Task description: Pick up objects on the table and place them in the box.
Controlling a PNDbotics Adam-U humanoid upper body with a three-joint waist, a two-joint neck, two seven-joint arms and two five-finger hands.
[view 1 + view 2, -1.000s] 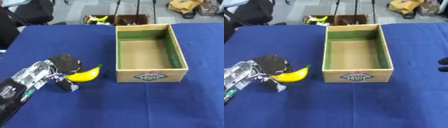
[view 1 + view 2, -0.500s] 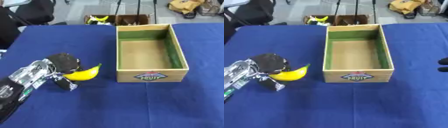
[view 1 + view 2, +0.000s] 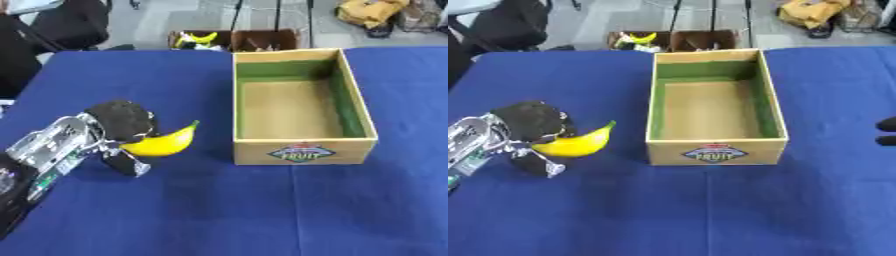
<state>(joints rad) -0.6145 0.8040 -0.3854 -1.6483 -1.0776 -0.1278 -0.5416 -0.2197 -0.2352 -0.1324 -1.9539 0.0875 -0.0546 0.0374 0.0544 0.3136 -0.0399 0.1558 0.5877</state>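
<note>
A table covered by a smooth, deep blue cloth is shown from above. On its left part a banana is held by the left hand, whose black fingers are curled over the fruit from above while the thumb passes beneath it; the hand is thus closed on the banana. The banana is bright yellow, smooth-skinned and crescent-shaped, with its tapered, slightly green tip pointed up and to the right, toward the box. Whether the fruit is touching the cloth cannot be told. The wrist and forearm behind the hand are made of silver metal with exposed parts and enter from the lower left corner.

Just to the right of the banana, apart from it, an open rectangular box is seen. Its walls are of pale, plain wood or board, the upper inner faces are lined in green, and the floor is a flat tan. Nothing is seen inside it. On the near outer wall a printed diamond-shaped label is carried, on which the word "FRUIT" can be read in white on a dark band, with red and green shapes above it.

At the right edge of the right eye view two dark tips of the right hand are visible above the cloth; its state cannot be told.
</note>
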